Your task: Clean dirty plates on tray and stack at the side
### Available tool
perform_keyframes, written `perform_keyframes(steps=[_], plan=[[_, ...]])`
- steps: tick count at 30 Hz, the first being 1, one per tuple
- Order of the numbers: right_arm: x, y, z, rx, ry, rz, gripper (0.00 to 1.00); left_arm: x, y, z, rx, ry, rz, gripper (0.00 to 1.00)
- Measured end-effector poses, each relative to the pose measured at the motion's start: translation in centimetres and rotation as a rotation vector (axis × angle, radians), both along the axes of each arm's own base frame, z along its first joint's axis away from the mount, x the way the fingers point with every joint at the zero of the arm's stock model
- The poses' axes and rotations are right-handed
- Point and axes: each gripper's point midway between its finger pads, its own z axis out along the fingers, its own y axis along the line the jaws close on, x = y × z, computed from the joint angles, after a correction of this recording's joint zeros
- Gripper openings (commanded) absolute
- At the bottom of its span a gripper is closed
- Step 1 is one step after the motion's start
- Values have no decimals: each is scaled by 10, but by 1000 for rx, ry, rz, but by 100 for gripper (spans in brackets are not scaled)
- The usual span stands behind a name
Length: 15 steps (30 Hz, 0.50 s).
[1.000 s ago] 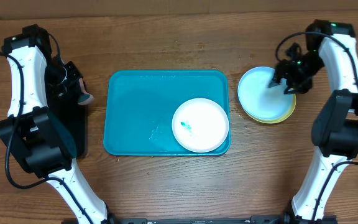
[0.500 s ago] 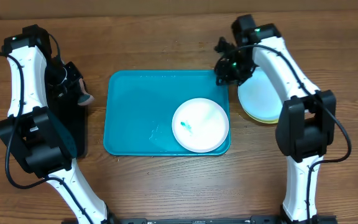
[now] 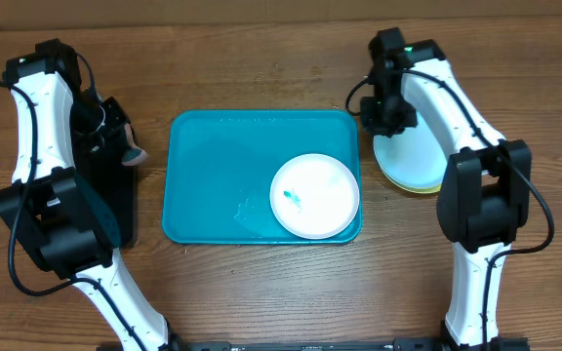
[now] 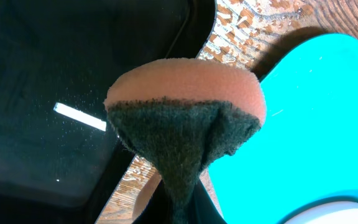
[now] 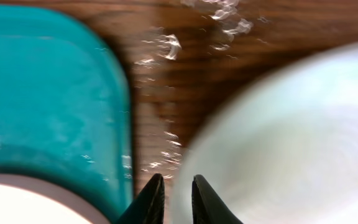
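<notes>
Two of three done: aqua plate [image 3: 420,154] sits on yellow-green plate [image 3: 429,187] beside tray [image 3: 213,175]. Smeared white plate [image 3: 314,195] waits in tray's right end. L gripper [image 3: 123,144] clamps sponge [image 4: 185,106]; R gripper [image 5: 174,199]: fingers near-closed, empty.

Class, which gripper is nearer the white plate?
Right. The right gripper is by the tray's far right corner, close to the white plate; the left gripper is past the tray's left edge.

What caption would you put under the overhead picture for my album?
A smeared white plate on the turquoise tray, two plates stacked beside it; left fingers pinch a sponge.
</notes>
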Motion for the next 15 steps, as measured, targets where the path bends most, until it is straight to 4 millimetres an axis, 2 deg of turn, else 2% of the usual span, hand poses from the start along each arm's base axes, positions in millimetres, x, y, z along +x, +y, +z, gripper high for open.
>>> perform_keyframes(steps=[3, 6, 15], plan=[[-4, -13, 0, -11, 26, -44, 16, 0, 0, 0, 0, 0, 0, 4], [-5, -14, 0, 2, 34, -59, 4, 0, 0, 0, 0, 0, 0, 4], [11, 24, 5, 211, -16, -48, 4, -1, 0, 0, -2, 6, 0, 4]])
